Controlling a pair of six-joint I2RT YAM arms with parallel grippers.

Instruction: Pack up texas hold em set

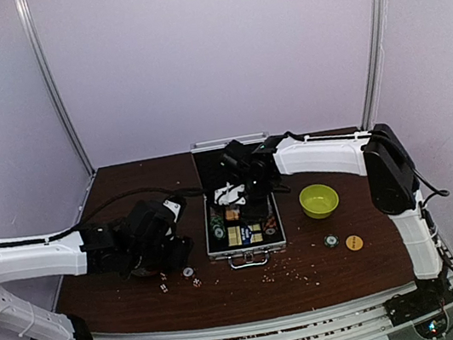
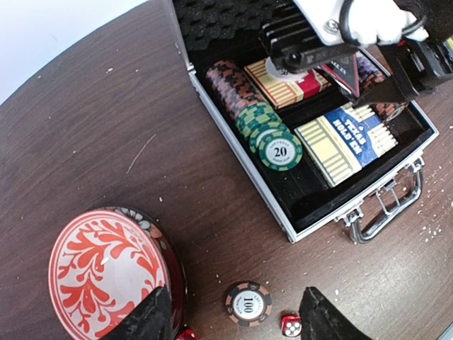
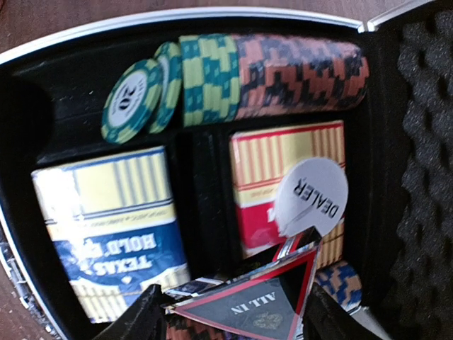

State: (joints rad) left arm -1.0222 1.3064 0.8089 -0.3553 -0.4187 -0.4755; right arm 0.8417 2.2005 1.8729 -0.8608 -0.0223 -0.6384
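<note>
The silver case (image 1: 248, 251) lies open at the table's middle, with chip rows (image 3: 269, 71), a blue deck (image 3: 113, 227) and a red deck (image 3: 283, 177) inside. My right gripper (image 1: 253, 199) hangs low inside the case, jaws wide apart. A triangular ALL IN button (image 3: 263, 306) lies between its fingers over a chip row, and a white DEALER button (image 3: 311, 196) leans beside it. My left gripper (image 2: 237, 322) is open over the table left of the case. A loose 100 chip (image 2: 248, 303) and a red die (image 2: 290, 325) lie between its fingers.
A round red tin with a floral lid (image 2: 106, 273) sits against my left finger. A lime-green bowl (image 1: 319, 200) stands right of the case, with a chip (image 1: 331, 241) and a yellow button (image 1: 354, 243) in front of it. More dice (image 1: 197, 282) lie near the case's front left.
</note>
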